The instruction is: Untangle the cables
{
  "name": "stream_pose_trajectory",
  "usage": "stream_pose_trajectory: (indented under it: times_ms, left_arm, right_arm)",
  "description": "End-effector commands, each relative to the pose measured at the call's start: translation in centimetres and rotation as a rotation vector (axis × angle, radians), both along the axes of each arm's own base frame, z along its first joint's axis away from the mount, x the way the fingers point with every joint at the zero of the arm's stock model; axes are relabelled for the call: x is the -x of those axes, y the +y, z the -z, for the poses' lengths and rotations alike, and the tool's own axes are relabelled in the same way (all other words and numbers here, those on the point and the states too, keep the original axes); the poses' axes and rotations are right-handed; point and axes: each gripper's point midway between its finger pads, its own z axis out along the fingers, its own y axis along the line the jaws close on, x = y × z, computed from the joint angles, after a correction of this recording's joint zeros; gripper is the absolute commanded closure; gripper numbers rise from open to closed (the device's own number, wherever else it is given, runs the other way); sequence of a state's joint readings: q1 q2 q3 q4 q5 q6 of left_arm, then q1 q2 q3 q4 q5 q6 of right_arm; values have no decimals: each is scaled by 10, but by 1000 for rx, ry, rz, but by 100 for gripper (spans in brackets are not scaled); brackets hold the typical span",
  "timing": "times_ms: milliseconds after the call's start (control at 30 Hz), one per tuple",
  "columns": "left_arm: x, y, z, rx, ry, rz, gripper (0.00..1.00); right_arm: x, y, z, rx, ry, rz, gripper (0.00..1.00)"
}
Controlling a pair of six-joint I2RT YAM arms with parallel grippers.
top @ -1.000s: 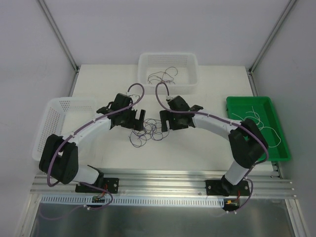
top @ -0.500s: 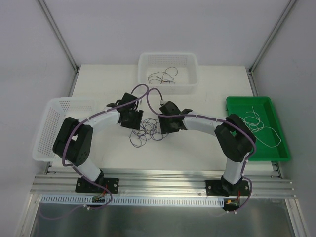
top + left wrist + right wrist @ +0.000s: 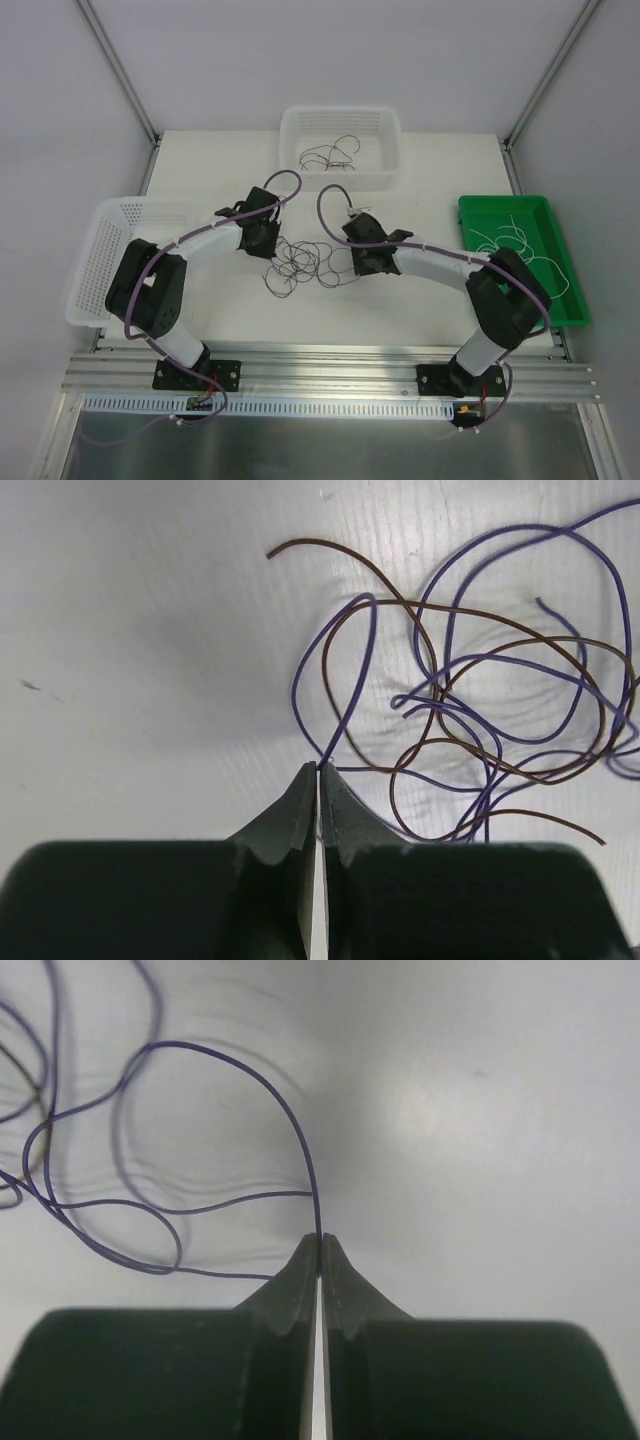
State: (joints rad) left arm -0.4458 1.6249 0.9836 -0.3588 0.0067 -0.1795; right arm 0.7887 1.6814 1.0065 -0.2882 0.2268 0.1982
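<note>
I have the white table (image 3: 440, 170) in front of me. A mesh basket (image 3: 120, 204) sits at its left edge, a white basket (image 3: 340, 110) at the far edge with a few dark wires in it, and a green tray (image 3: 505, 199) at the right edge with pale ones.

The cables (image 3: 305, 265) I'm working on lie in a loose bunch at the middle of the table, a little toward the near edge, between my two arms. The left gripper (image 3: 268, 245) is at the bunch's left side, its jaws pressed together on a purple strand (image 3: 347, 705). The right gripper (image 3: 362, 262) is at the right side, nipping a purple loop (image 3: 313, 1180) just as tightly at its tips.

I can't tell whether these are two ends of one wire.

My worry is the pull. The purple curls cross over and under the brown strands (image 3: 320, 543) several times, so drawing apart quickly could cinch those crossings into a knot. It could also drag the whole bunch along instead of freeing one wire. The grip is only at the very tips, and a wire this thin may slip out under tension.
</note>
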Motion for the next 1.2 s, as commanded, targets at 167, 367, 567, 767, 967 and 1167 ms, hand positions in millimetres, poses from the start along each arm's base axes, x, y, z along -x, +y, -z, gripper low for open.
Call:
stream_pose_trajectory:
  times_ms: [167, 367, 567, 767, 967, 1167]
  left_arm:
    - [-22, 34, -82, -101, -301, -56, 100]
    - [-17, 52, -111, -127, -408, -98, 100]
    - [-14, 81, -140, -178, -529, -198, 100]
    - [-10, 70, -151, -90, -574, -159, 100]
    - [-8, 69, -154, -80, -582, -153, 100]
    - [-7, 63, -152, -55, -570, -129, 100]
  right_arm:
    - [12, -135, -57, 161, -125, 258, 99]
    - [26, -149, -112, 42, -227, 259, 99]
    - [36, -167, -155, 12, -340, 305, 99]
    - [42, -154, -146, -3, -251, 247, 80]
    - [43, -123, -133, -35, -198, 171, 47]
    - [32, -42, -151, -202, -200, -16, 47]
